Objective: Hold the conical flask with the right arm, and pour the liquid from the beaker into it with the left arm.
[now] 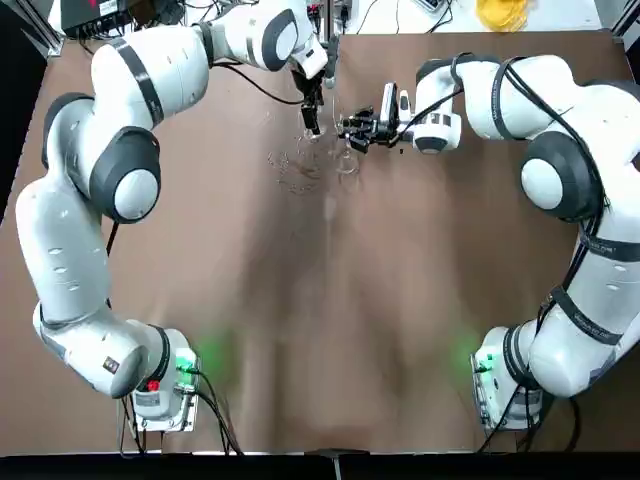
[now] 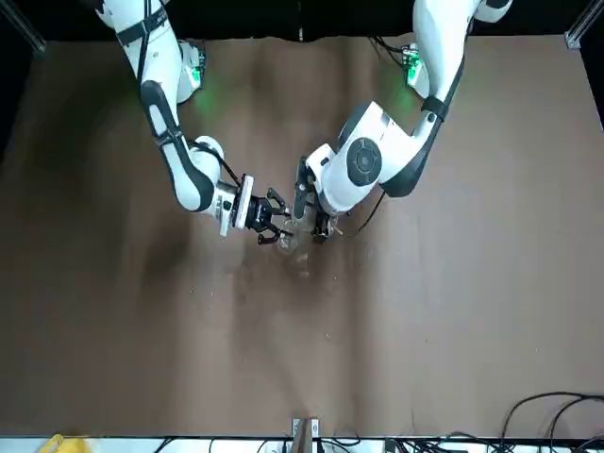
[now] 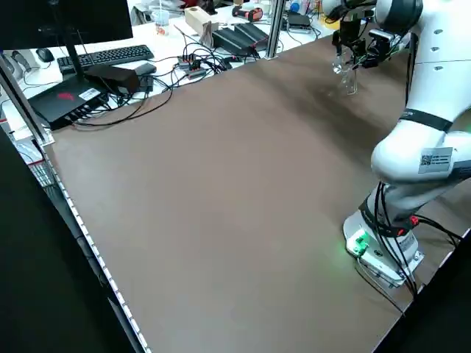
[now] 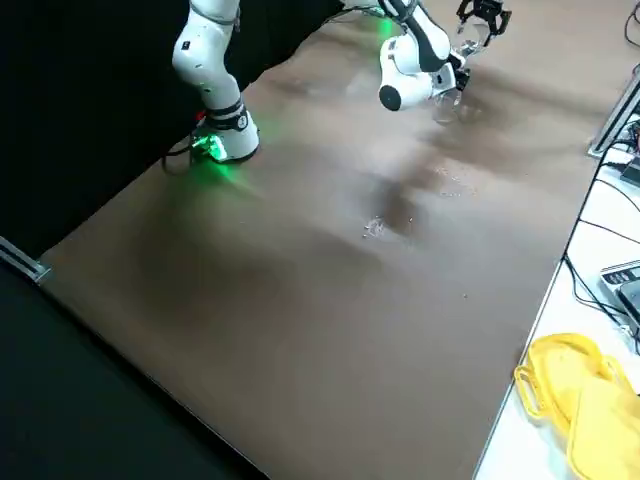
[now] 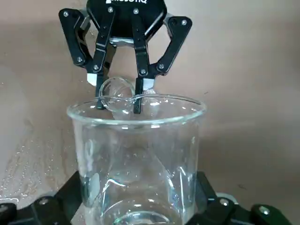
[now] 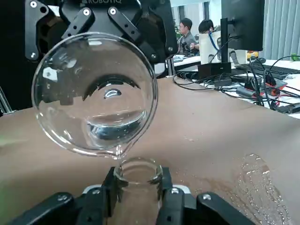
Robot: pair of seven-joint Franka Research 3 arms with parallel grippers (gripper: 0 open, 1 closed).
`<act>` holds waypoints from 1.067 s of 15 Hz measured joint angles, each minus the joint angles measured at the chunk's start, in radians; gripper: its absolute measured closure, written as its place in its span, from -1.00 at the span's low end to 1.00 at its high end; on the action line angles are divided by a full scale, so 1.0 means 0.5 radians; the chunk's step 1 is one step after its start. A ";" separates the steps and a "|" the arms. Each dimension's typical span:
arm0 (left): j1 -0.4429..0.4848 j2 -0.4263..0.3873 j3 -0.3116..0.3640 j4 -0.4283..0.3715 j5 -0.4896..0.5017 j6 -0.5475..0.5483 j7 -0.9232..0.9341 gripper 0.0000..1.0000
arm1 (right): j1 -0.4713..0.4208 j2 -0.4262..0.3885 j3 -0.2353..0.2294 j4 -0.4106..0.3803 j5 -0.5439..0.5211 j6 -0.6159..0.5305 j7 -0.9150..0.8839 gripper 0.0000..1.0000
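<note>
The conical flask (image 6: 138, 204) is above the worktop (image 1: 250, 270), its narrow neck gripped between the fingers of the right claw (image 6: 138, 183). The left claw (image 5: 138, 194) is closed around the sides of the beaker (image 5: 138, 157), which tips its rim towards the flask.

The right wrist view looks into the beaker's round mouth and shows clear liquid (image 6: 117, 126) lying along the lower side, with a small clear bead or trickle (image 6: 118, 151) at the lip, just over the flask's opening. The left wrist view shows instead the beaker's straight wall, its thick rounded rim and, beyond it, the flask's ring-shaped mouth between the right claw's fingers. Whether the two glasses touch, I cannot tell; nor can I make out how much liquid the flask holds.

Both vessels are smooth, transparent glass, faint in the top view. The worktop is a flat brown sheet with soft reflections; a glossy, beaded wet patch (image 6: 262, 192) lies on it near the vessels. Only the right wrist view shows two people (image 6: 187, 40), beyond the worktop, near a monitor (image 6: 241, 23).
</note>
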State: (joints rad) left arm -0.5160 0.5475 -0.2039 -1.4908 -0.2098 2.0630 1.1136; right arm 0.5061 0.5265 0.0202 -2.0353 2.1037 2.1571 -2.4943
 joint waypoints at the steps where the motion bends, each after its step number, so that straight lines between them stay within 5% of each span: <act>1: -0.004 0.000 0.002 0.001 0.010 0.000 -0.014 -0.96 | 0.000 0.000 0.000 0.000 0.000 0.008 0.002 0.22; 16: -0.051 -0.001 0.005 0.019 0.174 -0.044 -0.121 -0.96 | 0.029 0.001 0.000 -0.001 0.001 0.029 0.015 0.22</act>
State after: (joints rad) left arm -0.5416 0.5468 -0.2015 -1.4811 -0.1225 2.0410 1.0533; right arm 0.5203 0.5269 0.0199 -2.0356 2.1041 2.1715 -2.4870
